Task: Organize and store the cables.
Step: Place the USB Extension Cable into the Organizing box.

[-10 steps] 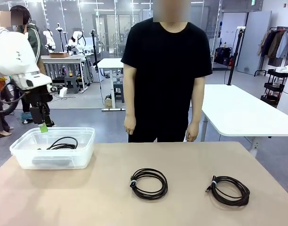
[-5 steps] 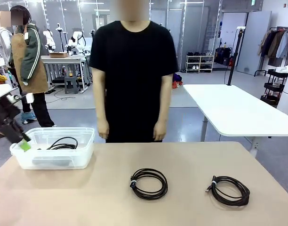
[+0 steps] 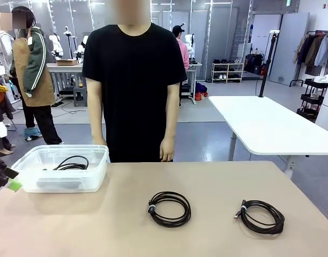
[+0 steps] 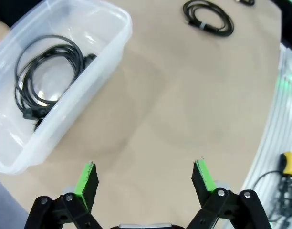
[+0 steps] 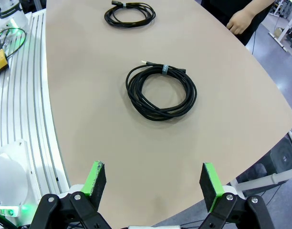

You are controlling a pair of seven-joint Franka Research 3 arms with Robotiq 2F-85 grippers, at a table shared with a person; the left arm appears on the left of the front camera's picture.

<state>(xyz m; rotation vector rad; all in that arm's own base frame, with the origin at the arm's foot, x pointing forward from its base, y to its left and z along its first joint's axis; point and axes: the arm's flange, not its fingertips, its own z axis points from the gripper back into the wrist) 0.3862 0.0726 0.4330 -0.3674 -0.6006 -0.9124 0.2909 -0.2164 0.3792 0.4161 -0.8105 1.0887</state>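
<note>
Left tool (image 4: 146, 176) and right tool (image 5: 153, 183) gape wide, empty — I'd straddle the nearer cable (image 5: 161, 90), twelve o'clock, squarely.

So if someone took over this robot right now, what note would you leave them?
Left gripper: open, empty, over the table beside the clear plastic bin.
Right gripper: open, empty, over the table near the right cable.
Done: one coiled black cable lies in the bin.
Left: the middle cable and the right cable lie coiled on the table, apart; both likely go into the bin.
</note>
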